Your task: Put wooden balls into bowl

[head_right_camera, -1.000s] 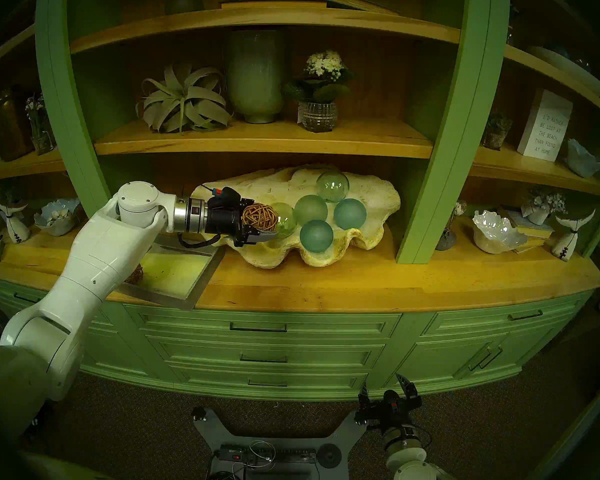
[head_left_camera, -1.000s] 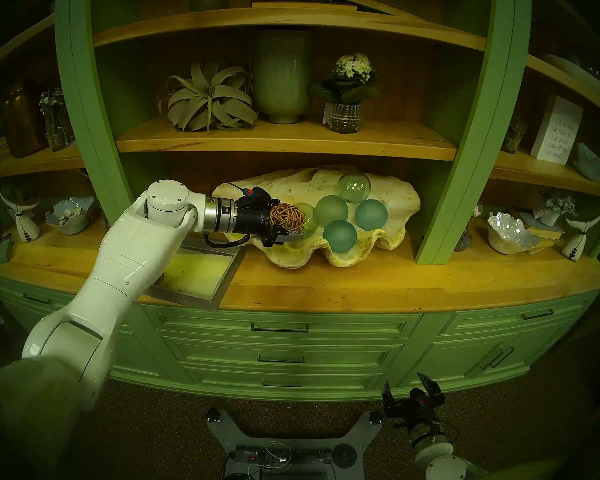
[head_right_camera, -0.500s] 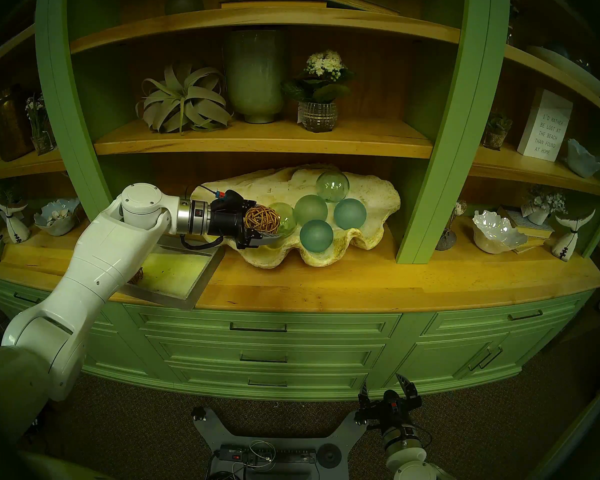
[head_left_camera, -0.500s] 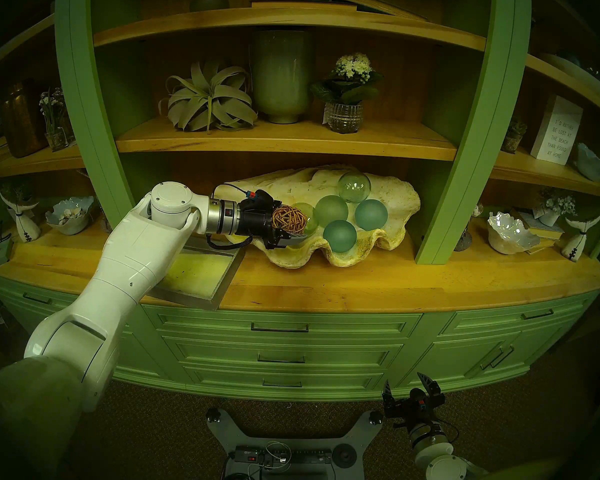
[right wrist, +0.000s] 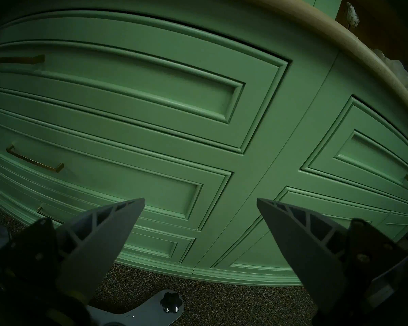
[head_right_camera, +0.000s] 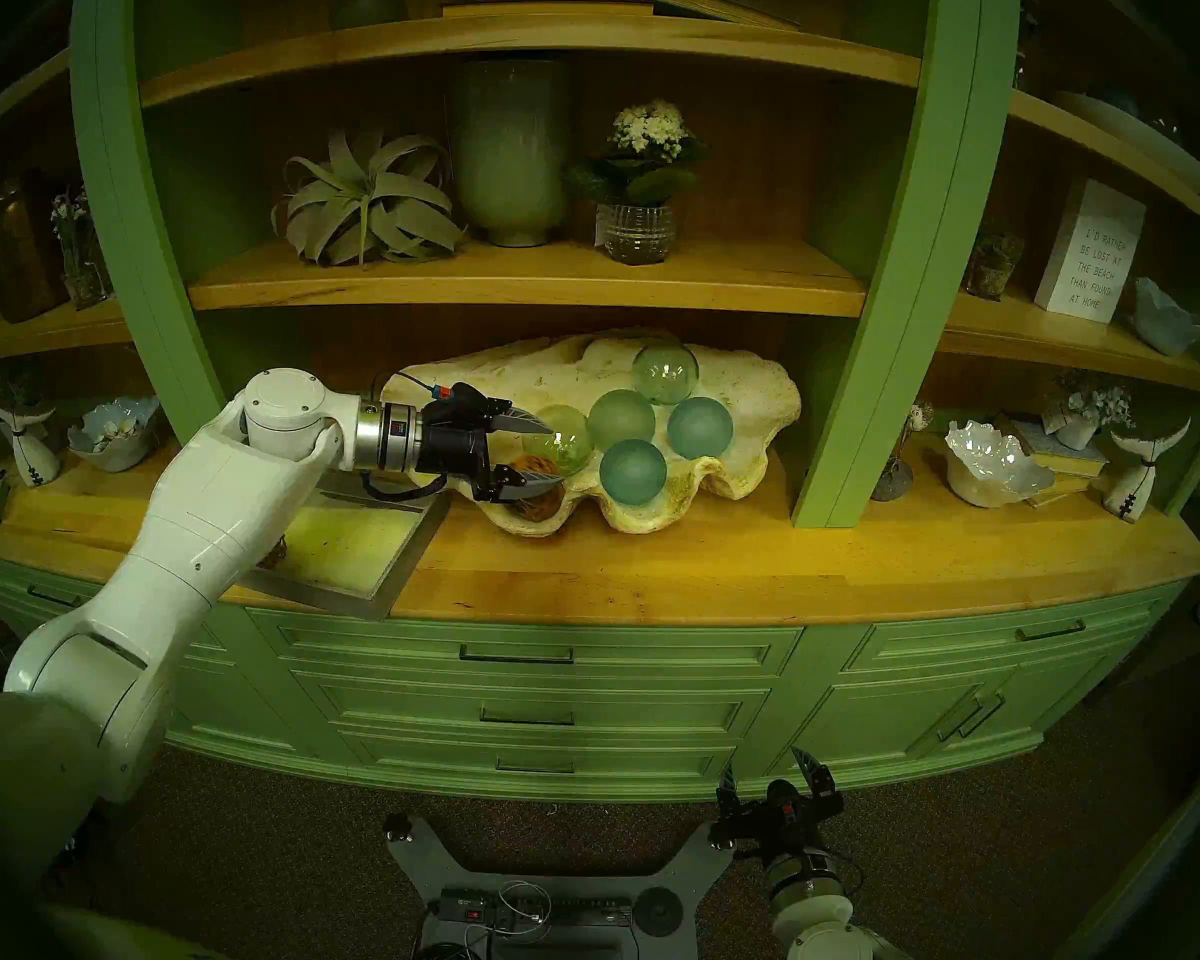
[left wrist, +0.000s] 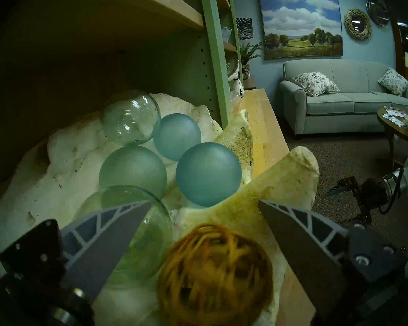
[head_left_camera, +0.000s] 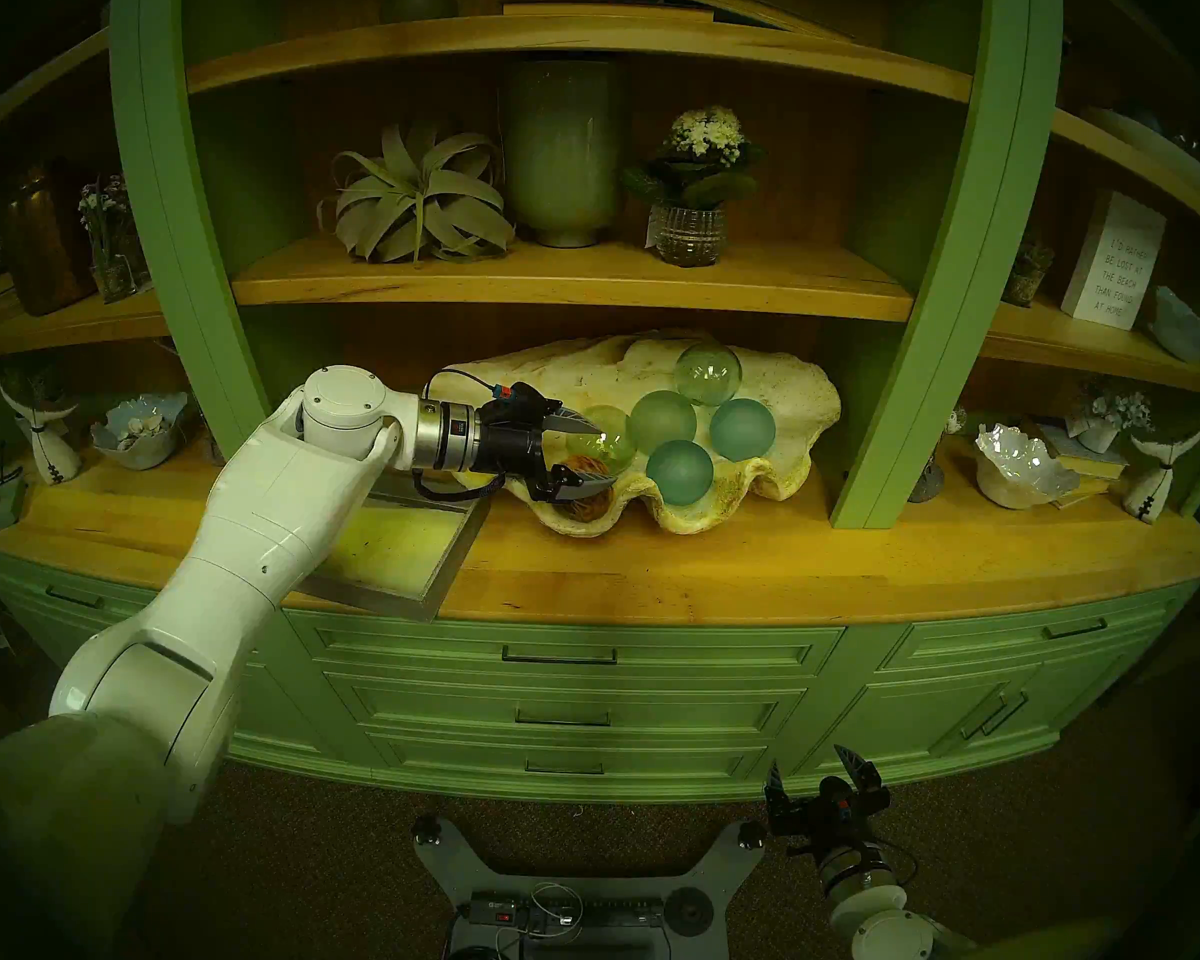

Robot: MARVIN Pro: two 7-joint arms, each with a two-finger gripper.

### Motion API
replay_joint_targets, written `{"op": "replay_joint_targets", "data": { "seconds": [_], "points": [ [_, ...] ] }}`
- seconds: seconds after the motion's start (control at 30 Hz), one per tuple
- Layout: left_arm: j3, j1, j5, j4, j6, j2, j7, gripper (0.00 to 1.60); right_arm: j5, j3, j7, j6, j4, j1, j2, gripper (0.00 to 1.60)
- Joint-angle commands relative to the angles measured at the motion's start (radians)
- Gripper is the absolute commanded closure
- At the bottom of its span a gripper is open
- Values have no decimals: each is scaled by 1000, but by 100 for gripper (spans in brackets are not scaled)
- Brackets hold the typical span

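The cream clam-shell bowl (head_left_camera: 784, 383) (head_right_camera: 743, 383) (left wrist: 299, 163) sits on the wooden counter. My left gripper (head_left_camera: 604, 455) (head_right_camera: 558, 455) (left wrist: 204, 202) hangs open over its left end. One wooden ball (head_left_camera: 594, 505) (head_right_camera: 545, 507) (left wrist: 216, 273) lies loose in the bowl below the fingers, blurred in the wrist view and partly hidden by the lower finger in the head views. The other wooden ball (head_right_camera: 275, 555) peeks out from behind my left forearm in the grey tray (head_right_camera: 396, 577) (head_left_camera: 445, 577). My right gripper (head_left_camera: 808, 758) (head_right_camera: 763, 67) (right wrist: 199, 199) is open and empty, low by the drawers.
Several green and teal glass spheres (head_left_camera: 680, 472) (left wrist: 209, 173) fill the bowl's middle; a clear one (head_left_camera: 601, 439) (left wrist: 127, 236) sits right beside the upper finger. A shelf board (head_left_camera: 569, 290) runs close above. Green uprights (head_left_camera: 888, 383) flank the bay.
My left gripper has opened. The wooden ball it held has dropped from between the fingers into the bowl's left end. The right arm has not moved.
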Motion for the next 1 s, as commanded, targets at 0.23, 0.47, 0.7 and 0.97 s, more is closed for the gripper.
{"op": "replay_joint_targets", "data": {
  "seconds": [0.23, 0.47, 0.7, 0.97],
  "points": [
    [-40, -37, -22, -27, -9, 11, -14, 0, -1, 1, -1, -4, -24, 1, 1, 0],
    [-95, -15, -40, -58, -10, 58, -13, 0, -1, 1, -1, -5, -23, 1, 0, 0],
    [-166, 46, -68, -95, 1, 126, -17, 0, -1, 1, -1, -5, -23, 1, 0, 0],
    [-303, 151, -156, -179, -14, 192, -24, 0, -1, 1, -1, -5, -20, 3, 0, 0]
  ]
}}
